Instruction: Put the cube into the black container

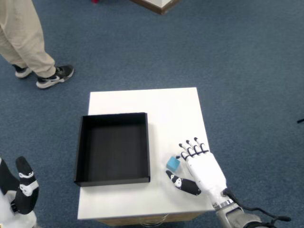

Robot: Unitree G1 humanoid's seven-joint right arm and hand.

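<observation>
While reaching up from the lower right corner of the worktop (142, 102), lies palm-down: right hand (202, 167), white back uppermost, forearm running off toward the bottom right. Fingers (189, 149) pointed up and slightly left, dark-tipped, a little spread and gently curled. Thumb (182, 183) stretched out to the left, low and apart from the fingers. Unclenched, gripping nothing. Just left of the fingertips, in the crook between fingers and thumb: small blue cube (173, 162), sitting on the white surface, turned so its edges run a bit askew to the worktop's sides; no long axis to speak of, about equal on every side. Touching the nearest fingertip or only just beside it — cannot tell. Left of the cube, close by: black container (113, 148), square, shallow, open-topped, nothing inside.
</observation>
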